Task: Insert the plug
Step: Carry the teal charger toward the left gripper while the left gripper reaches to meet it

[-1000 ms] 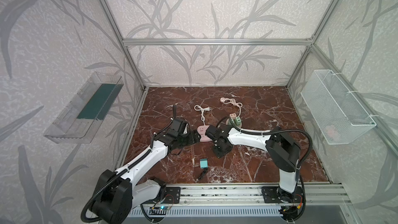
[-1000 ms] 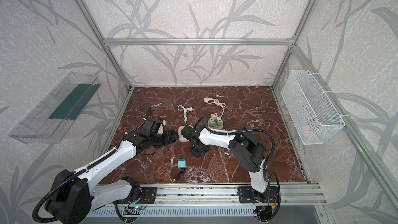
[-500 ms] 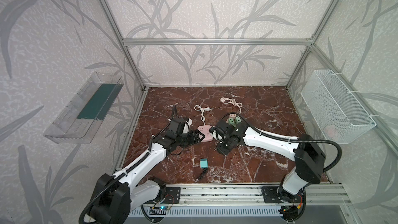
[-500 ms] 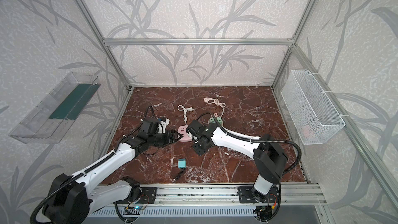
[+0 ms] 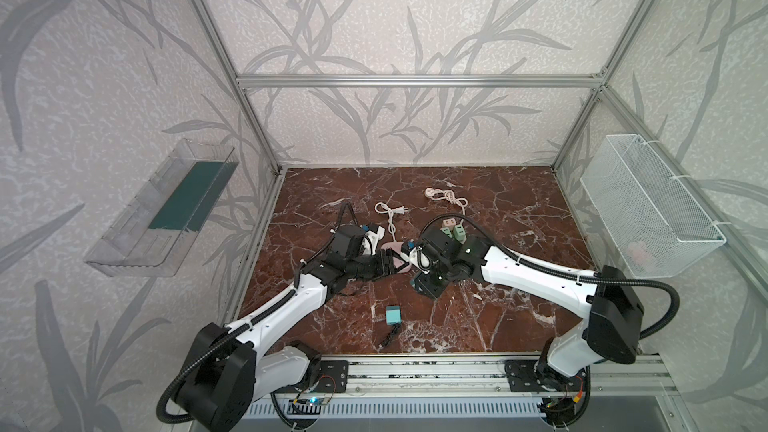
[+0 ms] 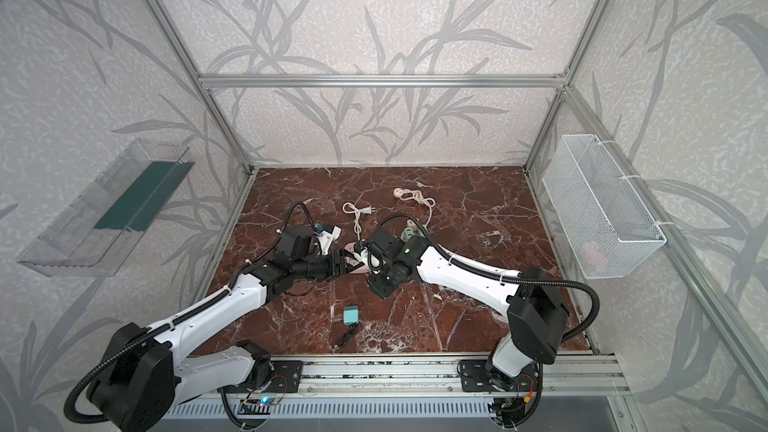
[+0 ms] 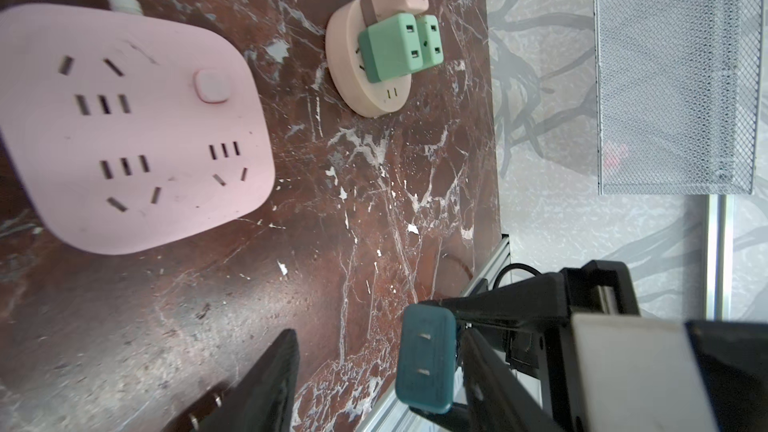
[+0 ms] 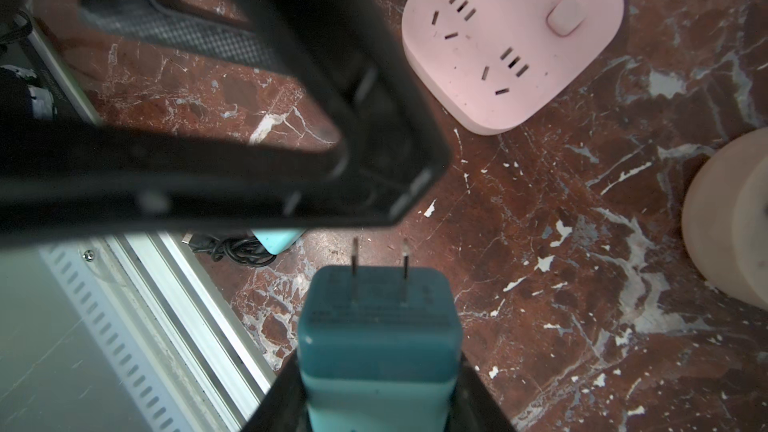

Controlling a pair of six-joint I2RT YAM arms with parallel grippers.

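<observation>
Cell walls (image 5: 415,14): pale textured wallpaper, grey leaf print, on all three sides. Aluminium extrusion frame (image 5: 415,81) at the corners, with a crossbar along the back. Tabletop (image 5: 519,209) is red-brown marble with white veining and soft glare patches near the front. Clear plastic bin (image 5: 124,259) on the left wall, dark green strip (image 5: 187,197) inside. White wire-mesh basket (image 5: 648,201) on the right wall holds something pink (image 5: 638,251), too blurred to identify. Slotted aluminium rail (image 5: 415,371) along the front edge. Light is even and diffuse.
</observation>
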